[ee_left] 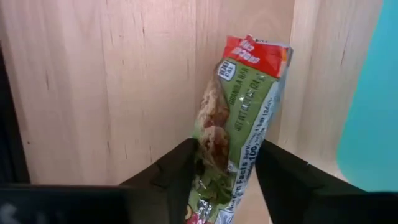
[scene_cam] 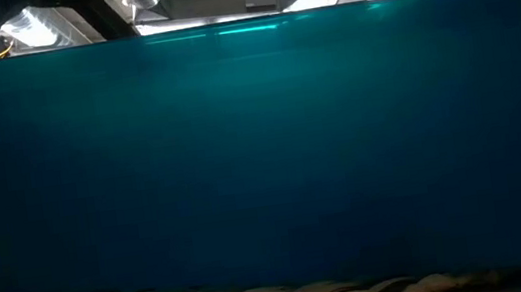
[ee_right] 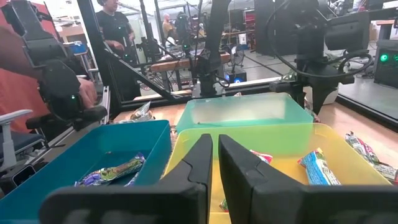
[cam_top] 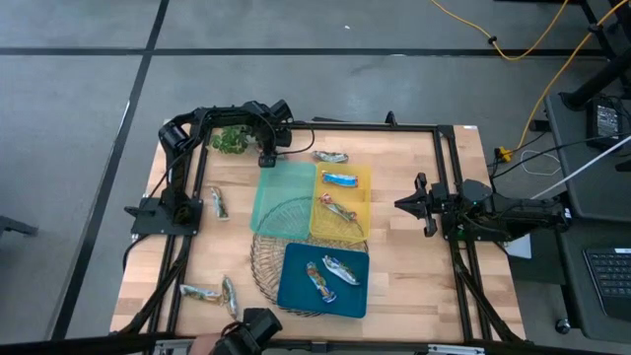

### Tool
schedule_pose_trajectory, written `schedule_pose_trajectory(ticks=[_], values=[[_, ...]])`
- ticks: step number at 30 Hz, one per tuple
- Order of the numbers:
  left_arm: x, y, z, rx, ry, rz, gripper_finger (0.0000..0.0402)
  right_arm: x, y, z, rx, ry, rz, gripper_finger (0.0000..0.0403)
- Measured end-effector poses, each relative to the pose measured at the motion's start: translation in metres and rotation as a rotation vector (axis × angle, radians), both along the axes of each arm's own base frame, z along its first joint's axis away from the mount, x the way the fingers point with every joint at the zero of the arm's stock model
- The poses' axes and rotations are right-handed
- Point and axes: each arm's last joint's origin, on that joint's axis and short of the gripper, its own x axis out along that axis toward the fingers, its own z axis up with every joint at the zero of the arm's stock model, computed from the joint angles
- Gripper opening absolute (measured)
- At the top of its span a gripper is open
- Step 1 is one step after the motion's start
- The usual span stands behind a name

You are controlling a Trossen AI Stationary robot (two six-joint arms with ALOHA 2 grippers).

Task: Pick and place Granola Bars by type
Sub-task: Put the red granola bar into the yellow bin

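From above, the left gripper [cam_top: 267, 158] hangs at the table's [cam_top: 414, 247] far edge, just past the light green tray [cam_top: 286, 192]; the right gripper [cam_top: 409, 204] waits with fingers together near the right edge. The low view is blocked by a blue tray [scene_cam: 262, 156] wall. In the left wrist view, the fingers straddle a green-and-red granola bar [ee_left: 239, 118], apparently closing around its middle. Even gripped there, I judge the slick foil could slip or swing out.
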Motion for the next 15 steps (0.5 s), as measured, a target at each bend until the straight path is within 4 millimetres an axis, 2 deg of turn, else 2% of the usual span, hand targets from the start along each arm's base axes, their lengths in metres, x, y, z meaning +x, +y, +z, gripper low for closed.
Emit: schedule_pose_trajectory(ticks=[7, 15], values=[[0.001, -0.002, 0.003, -0.001, -0.007, 0.040, 0.0095, 0.000, 0.000, 0.000, 0.001, 0.000, 0.000, 0.0032], [0.004, -0.009, 0.033, 0.073, -0.092, 0.025, 0.0066, 0.000, 0.000, 0.000, 0.000, 0.000, 0.000, 0.0032]])
